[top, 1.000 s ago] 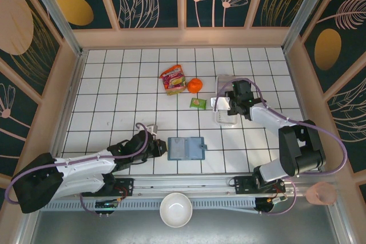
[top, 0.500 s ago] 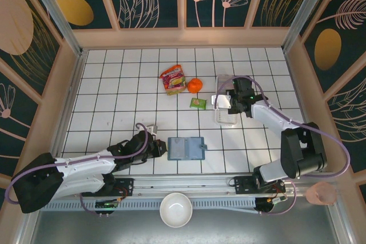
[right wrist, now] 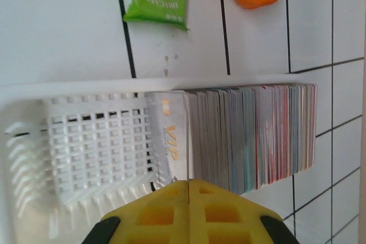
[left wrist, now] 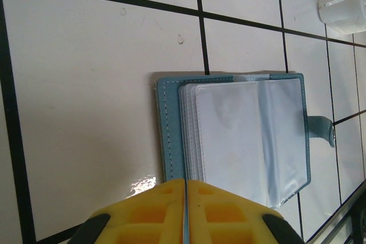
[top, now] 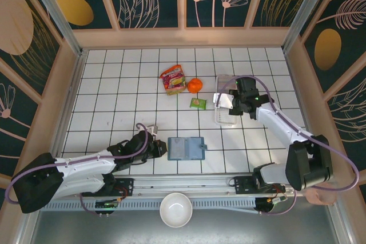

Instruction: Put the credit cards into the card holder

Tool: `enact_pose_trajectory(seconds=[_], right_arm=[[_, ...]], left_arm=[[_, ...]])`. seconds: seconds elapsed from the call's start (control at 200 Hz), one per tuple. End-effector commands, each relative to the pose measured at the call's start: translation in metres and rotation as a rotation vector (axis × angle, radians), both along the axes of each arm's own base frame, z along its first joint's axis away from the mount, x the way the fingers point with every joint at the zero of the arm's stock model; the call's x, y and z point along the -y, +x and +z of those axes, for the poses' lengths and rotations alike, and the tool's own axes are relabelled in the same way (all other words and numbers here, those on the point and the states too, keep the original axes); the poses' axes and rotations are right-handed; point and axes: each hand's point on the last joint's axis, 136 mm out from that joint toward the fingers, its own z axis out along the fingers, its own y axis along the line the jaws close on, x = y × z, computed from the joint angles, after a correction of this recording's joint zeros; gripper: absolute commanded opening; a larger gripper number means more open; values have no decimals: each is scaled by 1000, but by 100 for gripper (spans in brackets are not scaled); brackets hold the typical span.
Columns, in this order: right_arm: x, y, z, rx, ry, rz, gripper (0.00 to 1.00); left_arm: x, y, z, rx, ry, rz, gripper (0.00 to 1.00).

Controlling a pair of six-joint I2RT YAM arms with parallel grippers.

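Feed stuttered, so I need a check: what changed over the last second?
The right arm's elbow swung out toward the near right corner, and the right tool, shut on a card, shifted slightly right above the clear tray. The left tool and the card holder stayed put.

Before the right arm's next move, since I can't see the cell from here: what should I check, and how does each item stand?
1. Card holder lying open, sleeves up: ok.
2. Right end effector shut on the VIP card: ok.
3. VIP card lifted clear of the tray: cannot tell.
4. Left end effector shut at the card holder's edge, pinning it: cannot tell.
5. Green packet off the straight line from tray to card holder: ok.
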Motion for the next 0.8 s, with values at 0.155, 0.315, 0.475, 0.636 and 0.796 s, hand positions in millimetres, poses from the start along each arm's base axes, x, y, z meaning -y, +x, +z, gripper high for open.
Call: enact_pose_trajectory(seconds=[0.155, 0.315, 0.475, 0.636, 0.796], right_arm=[[-29, -29, 40, -74, 183, -99, 0], [-54, -38, 77, -27, 401, -237, 0], [-77, -55, 109, -115, 731, -489, 0], [-97, -82, 98, -466, 977, -789, 0], [-118, -117, 79, -643, 1135, -933, 0]], left_arm=[[2, -1, 3, 9, -12, -8, 10], [1, 0, 5, 13, -15, 1, 10], [2, 1, 8, 14, -15, 2, 11], [8, 1, 17, 13, -35, -13, 14], [19, -1, 25, 2, -76, -49, 17]])
